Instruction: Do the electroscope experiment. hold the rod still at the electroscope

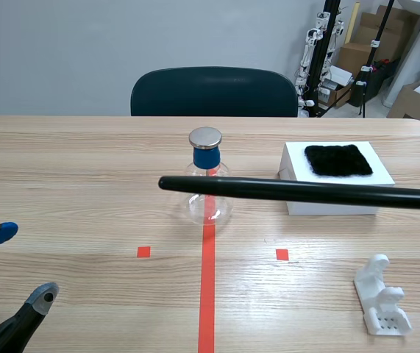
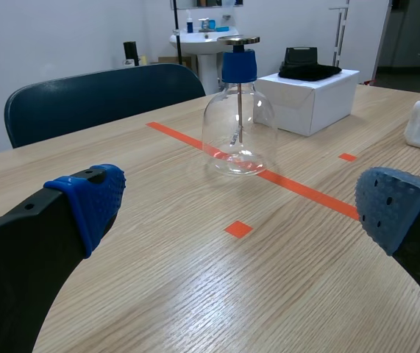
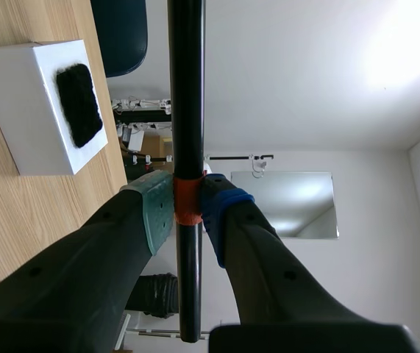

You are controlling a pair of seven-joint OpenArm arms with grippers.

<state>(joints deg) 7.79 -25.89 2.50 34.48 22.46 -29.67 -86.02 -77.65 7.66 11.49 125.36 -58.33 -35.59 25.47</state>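
The electroscope is a clear glass flask with a blue stopper and a round metal cap, standing on the red tape line at the table's middle. A long black rod comes in level from the right and crosses in front of the flask just under the stopper, its tip slightly past the flask's left side. Whether it touches cannot be told. My right gripper is shut on the rod at an orange band. My left gripper is open, low at the front left, with the electroscope well ahead of it.
A white box with a black cloth on top stands right of the flask. A small white plastic stand is at the front right. A dark chair is behind the table's far edge.
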